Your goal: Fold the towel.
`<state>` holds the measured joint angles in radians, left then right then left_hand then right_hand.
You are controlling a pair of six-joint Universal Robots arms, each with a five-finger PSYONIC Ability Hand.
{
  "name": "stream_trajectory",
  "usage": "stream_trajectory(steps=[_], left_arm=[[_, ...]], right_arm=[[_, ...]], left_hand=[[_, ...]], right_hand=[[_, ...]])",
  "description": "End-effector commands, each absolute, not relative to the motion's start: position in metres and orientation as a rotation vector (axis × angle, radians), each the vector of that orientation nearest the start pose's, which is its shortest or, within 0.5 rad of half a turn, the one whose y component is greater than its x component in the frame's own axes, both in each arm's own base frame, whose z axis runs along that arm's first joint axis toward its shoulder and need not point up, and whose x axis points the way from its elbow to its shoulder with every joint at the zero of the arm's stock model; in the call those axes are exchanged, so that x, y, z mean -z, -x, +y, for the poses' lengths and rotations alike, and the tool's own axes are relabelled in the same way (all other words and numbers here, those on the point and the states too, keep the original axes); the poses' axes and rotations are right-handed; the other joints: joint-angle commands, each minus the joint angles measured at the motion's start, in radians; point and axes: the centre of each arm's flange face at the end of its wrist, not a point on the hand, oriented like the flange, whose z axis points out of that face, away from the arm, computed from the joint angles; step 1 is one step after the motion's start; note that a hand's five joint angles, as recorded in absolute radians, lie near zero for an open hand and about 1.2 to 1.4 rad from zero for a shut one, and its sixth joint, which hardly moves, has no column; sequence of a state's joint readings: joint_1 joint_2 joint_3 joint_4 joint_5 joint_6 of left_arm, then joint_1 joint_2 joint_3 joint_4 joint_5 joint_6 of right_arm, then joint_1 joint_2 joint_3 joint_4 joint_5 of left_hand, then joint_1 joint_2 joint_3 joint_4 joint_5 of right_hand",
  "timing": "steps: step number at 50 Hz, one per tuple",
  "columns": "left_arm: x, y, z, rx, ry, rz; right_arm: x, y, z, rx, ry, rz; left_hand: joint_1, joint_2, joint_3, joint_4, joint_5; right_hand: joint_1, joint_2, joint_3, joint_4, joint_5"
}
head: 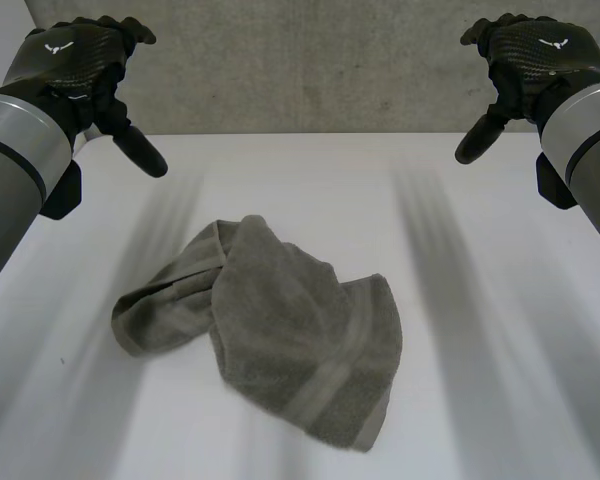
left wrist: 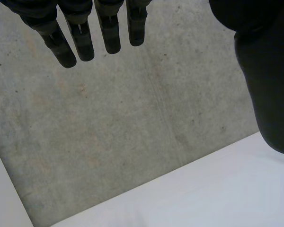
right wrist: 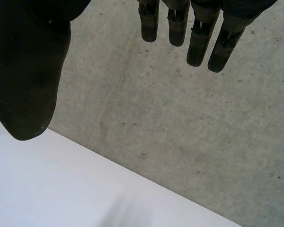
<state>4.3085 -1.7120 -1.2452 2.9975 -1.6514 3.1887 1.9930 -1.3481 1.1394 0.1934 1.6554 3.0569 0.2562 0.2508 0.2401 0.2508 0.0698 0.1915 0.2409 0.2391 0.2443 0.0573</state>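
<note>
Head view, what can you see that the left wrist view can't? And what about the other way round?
Head view's own: the crumpled grey-green towel lying in a heap on the white table, untouched, and the right hand raised over the table's far right side. Left wrist view's own: the palm side of the left hand, with its fingers straight, its thumb apart, and holding nothing. Shared: the left hand, the white table and the grey concrete surface beyond it.
</note>
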Motion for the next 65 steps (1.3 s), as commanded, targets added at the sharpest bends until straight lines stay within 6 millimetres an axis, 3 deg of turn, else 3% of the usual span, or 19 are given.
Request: stream_trajectory(steps=[1,12,17,19,20,22,24,28,30,35,41,44,49,52,54,55,57,63,65], left_arm=[[-0.347,0.248,-0.265,2.358,-0.435,2.322],[-0.335,0.246,-0.256,2.289,-0.471,2.373],[-0.312,0.237,-0.237,2.175,-0.520,2.445],[-0.288,0.231,-0.229,2.058,-0.588,2.489],[-0.287,0.231,-0.229,2.057,-0.588,2.490],[-0.274,0.226,-0.229,1.995,-0.625,2.504],[-0.248,0.214,-0.235,1.916,-0.684,2.506],[-0.223,0.204,-0.242,1.881,-0.710,2.501],[-0.189,0.205,-0.251,1.834,-0.745,2.525],[-0.158,0.205,-0.264,1.794,-0.732,2.548],[-0.134,0.207,-0.271,1.721,-0.747,2.596],[-0.132,0.209,-0.273,1.719,-0.754,2.597],[-0.119,0.213,-0.276,1.683,-0.774,2.627],[-0.115,0.214,-0.278,1.674,-0.776,2.632],[-0.111,0.215,-0.279,1.659,-0.777,2.641],[-0.111,0.215,-0.279,1.659,-0.777,2.641],[-0.116,0.215,-0.278,1.682,-0.775,2.627],[-0.143,0.214,-0.277,1.778,-0.746,2.573],[-0.177,0.213,-0.272,1.895,-0.727,2.495]], right_arm=[[-0.348,-0.259,-0.272,2.090,0.455,2.039],[-0.348,-0.261,-0.261,2.066,0.529,2.031],[-0.327,-0.264,-0.238,1.934,0.826,2.104],[-0.299,-0.265,-0.222,1.800,1.004,2.173],[-0.299,-0.265,-0.222,1.799,1.004,2.174],[-0.274,-0.270,-0.206,1.693,1.104,2.183],[-0.263,-0.273,-0.197,1.651,1.134,2.172],[-0.238,-0.280,-0.179,1.555,1.195,2.146],[-0.208,-0.285,-0.165,1.493,1.255,2.128],[-0.166,-0.289,-0.162,1.442,1.281,2.141],[-0.135,-0.290,-0.165,1.385,1.272,2.192],[-0.134,-0.290,-0.167,1.395,1.262,2.196],[-0.135,-0.289,-0.176,1.432,1.170,2.217],[-0.136,-0.290,-0.176,1.434,1.169,2.216],[-0.135,-0.289,-0.176,1.429,1.170,2.221],[-0.135,-0.289,-0.176,1.429,1.170,2.221],[-0.134,-0.289,-0.175,1.420,1.167,2.226],[-0.138,-0.288,-0.176,1.433,1.153,2.224],[-0.161,-0.285,-0.184,1.525,1.113,2.191]], left_hand=[[-0.022,-0.017,-0.006,-0.017,-0.010],[-0.031,-0.026,-0.015,-0.026,-0.019],[-0.013,-0.008,0.003,-0.008,-0.001],[-0.010,-0.005,0.006,-0.005,0.001],[-0.010,-0.005,0.006,-0.005,0.002],[-0.007,-0.002,0.009,-0.002,0.004],[-0.005,0.001,0.012,0.001,0.007],[0.001,0.007,0.017,0.007,0.013],[0.001,0.007,0.017,0.007,0.013],[0.001,0.007,0.017,0.007,0.013],[0.025,0.030,0.041,0.030,0.037],[0.054,0.060,0.070,0.060,0.066],[0.303,0.309,0.319,0.309,0.315],[0.389,0.394,0.405,0.394,0.401],[0.812,0.817,0.828,0.817,0.824],[0.815,0.820,0.831,0.820,0.826],[1.139,1.144,1.155,1.144,1.151],[1.140,1.145,1.156,1.145,1.152],[1.140,1.145,1.156,1.145,1.152]], right_hand=[[-0.017,-0.066,-0.065,-0.070,-0.057],[-0.017,-0.066,-0.065,-0.070,-0.057],[-0.017,-0.066,-0.065,-0.070,-0.057],[-0.017,-0.066,-0.065,-0.070,-0.057],[-0.017,-0.066,-0.065,-0.070,-0.057],[-0.017,-0.066,-0.065,-0.070,-0.057],[-0.017,-0.066,-0.065,-0.070,-0.057],[-0.017,-0.066,-0.065,-0.070,-0.057],[-0.017,-0.066,-0.065,-0.070,-0.057],[-0.017,-0.066,-0.065,-0.070,-0.057],[0.142,0.093,0.095,0.090,0.102],[0.231,0.182,0.184,0.178,0.191],[0.755,0.706,0.708,0.702,0.715],[0.862,0.813,0.815,0.809,0.822],[1.087,1.038,1.040,1.034,1.047],[1.088,1.039,1.041,1.036,1.048],[1.205,1.155,1.157,1.152,1.164],[1.205,1.155,1.157,1.152,1.164],[1.205,1.155,1.157,1.152,1.164]])
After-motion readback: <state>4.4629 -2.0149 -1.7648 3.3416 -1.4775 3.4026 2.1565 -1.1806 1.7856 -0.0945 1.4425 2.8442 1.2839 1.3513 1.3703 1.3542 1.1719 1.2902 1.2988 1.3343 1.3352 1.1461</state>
